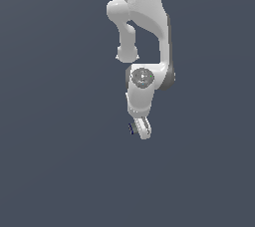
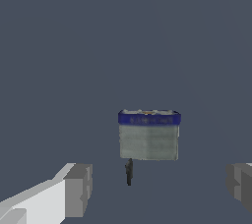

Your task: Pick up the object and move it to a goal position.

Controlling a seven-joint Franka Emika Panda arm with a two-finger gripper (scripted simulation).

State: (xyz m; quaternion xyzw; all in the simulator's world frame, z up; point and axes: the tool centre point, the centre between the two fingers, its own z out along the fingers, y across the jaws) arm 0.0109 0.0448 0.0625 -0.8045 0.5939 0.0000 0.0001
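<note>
- In the exterior view, the left part of the frame is just flat blue-grey floor (image 1: 55, 146), so nothing over there for you to worry about.
- Middle of that frame: your arm (image 1: 144, 32) hangs down from the top edge, and the gripper (image 1: 143, 128) sits a bit below centre.
- The object (image 1: 132, 128) is that tiny dark blue speck right at the gripper's left edge. It's close against the fingers, but it's too small there to say whether it's touching.
- The right part of that frame is bare floor again. I can't see any goal marker in either picture, so I can't tell you where you're headed.
- In the wrist view, going left to right: one finger (image 2: 78, 190) pokes in at the lower left, the object (image 2: 149, 135) sits right of centre, and the other finger (image 2: 240, 186) is at the lower right edge.
- Here the object looks like a grey block with a blue band on top and a thin dark stem at its lower left.
- The fingers are spread wide, with clear gaps between each pad and the object, so you're holding nothing.
- It sits nearer the lower-left finger than the other one, not dead centre in the gap.
- My read on progress: you're lined up over it and that's about it. Closing, lifting and carrying are all still to do.
- Nothing seems to be in your way. The real risk, I'd guess, is how small it is: close off-centre and it could get nudged or tipped instead of pinched.
</note>
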